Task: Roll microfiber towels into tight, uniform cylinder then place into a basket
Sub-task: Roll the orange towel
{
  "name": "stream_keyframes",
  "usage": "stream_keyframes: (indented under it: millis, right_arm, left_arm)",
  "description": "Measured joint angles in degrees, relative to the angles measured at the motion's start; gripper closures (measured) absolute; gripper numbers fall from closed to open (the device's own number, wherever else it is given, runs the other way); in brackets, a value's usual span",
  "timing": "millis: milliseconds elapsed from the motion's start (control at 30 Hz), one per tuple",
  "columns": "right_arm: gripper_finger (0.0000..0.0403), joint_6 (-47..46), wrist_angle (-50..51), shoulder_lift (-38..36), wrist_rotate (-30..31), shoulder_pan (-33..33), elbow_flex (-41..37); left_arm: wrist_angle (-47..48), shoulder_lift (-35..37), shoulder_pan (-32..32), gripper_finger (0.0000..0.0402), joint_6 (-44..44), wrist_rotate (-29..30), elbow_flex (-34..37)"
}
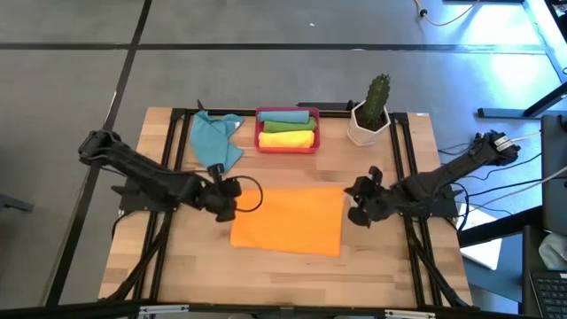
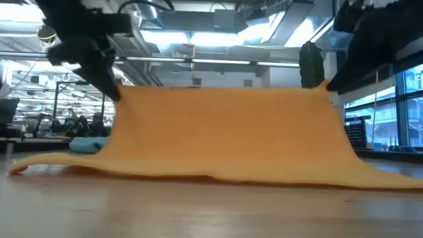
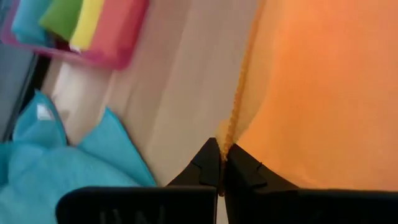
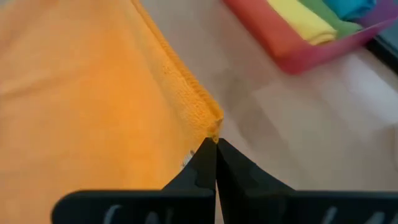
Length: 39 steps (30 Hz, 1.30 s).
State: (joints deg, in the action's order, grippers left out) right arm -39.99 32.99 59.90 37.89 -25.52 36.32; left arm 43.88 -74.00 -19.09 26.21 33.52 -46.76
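Currently left end effector (image 1: 232, 200) pinched tight on far-left corner of orange towel (image 1: 291, 220); right end effector (image 1: 353, 202) pinched tight on far-right corner. Far edge lifted off worktop (image 1: 381, 266), near edge resting on it. Red basket (image 1: 287, 146) at far centre, rolled teal, green, yellow towels inside. Loose teal towel (image 1: 217, 137) just left of basket.

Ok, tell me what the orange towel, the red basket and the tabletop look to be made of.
Orange towel: soft napped cloth, likely microfiber; its stitched edge looks fuzzy and it sags between the left gripper and right gripper. Red basket: looks like moulded plastic, smooth, with rounded corners and a slightly translucent wall. Tabletop: pale wood, seemingly joined strips with visible grain, matte.
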Motion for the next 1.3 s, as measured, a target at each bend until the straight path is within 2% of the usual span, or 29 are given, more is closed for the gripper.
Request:
stream_keyframes:
  millis: [133, 233, 367, 600, 767, 1000, 1200, 1300]
  right_arm:
    - [0.0400, 3.0, -2.1, 0.0, -0.6, 1.7, -1.6]
    - [0.0400, 4.4, -4.4, 0.0, -3.3, 1.5, -2.1]
    - [0.0400, 4.7, -7.6, 0.0, -6.0, -1.0, -2.1]
    - [0.0400, 4.2, -13.3, 0.8, -6.1, -6.9, -2.1]
    - [0.0400, 4.1, -16.6, 5.2, -6.7, -10.3, -2.1]
    - [0.0400, 3.7, -23.8, 13.1, -11.8, -13.5, -2.1]
    - [0.0400, 2.5, -27.7, 18.1, -13.6, -15.6, -2.1]
    - [0.0400, 1.0, -28.0, 19.9, -14.2, -15.7, -2.1]
  left_arm:
    - [-2.9, 0.0, 2.7, 0.0401, -5.7, -0.5, 1.1]
    - [-3.1, 0.0, 2.9, 0.0401, -7.7, -3.0, 1.1]
    - [-3.1, 0.0, 0.7, 0.0401, -8.4, -7.0, 1.1]
    - [-3.7, 0.0, -5.8, 0.0401, -5.2, -7.5, 1.1]
    - [-5.9, 0.0, -10.2, 0.0401, -3.8, -7.5, 1.1]
    - [-11.3, -0.7, -14.9, 0.0401, -2.3, -7.5, 1.1]
    - [-12.1, -5.9, -17.8, 0.0401, -2.2, -8.2, 1.1]
    - [-12.3, -9.9, -18.5, 0.0401, -2.2, -11.5, 1.1]
